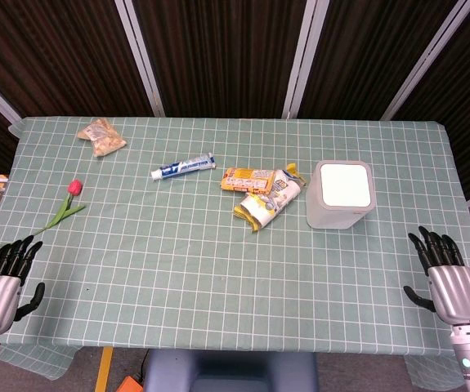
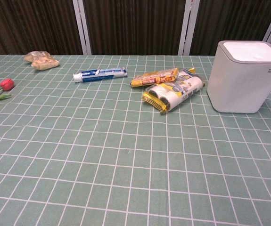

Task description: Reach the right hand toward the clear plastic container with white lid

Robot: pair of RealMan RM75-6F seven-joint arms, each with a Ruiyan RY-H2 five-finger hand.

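The clear plastic container with white lid [image 1: 340,195] stands upright on the right half of the table; in the chest view the container [image 2: 243,77] fills the upper right. My right hand [image 1: 445,273] lies flat near the table's front right corner, fingers spread, holding nothing, well in front of and to the right of the container. My left hand [image 1: 3,282] rests open at the front left corner. Neither hand shows in the chest view.
A green checked cloth [image 1: 218,269] covers the table. Left of the container lie a yellow roll pack [image 1: 269,198] and an orange snack packet [image 1: 247,179]. A toothpaste tube [image 1: 183,167], a red tulip [image 1: 69,201] and a bag of snacks [image 1: 100,136] lie further left.
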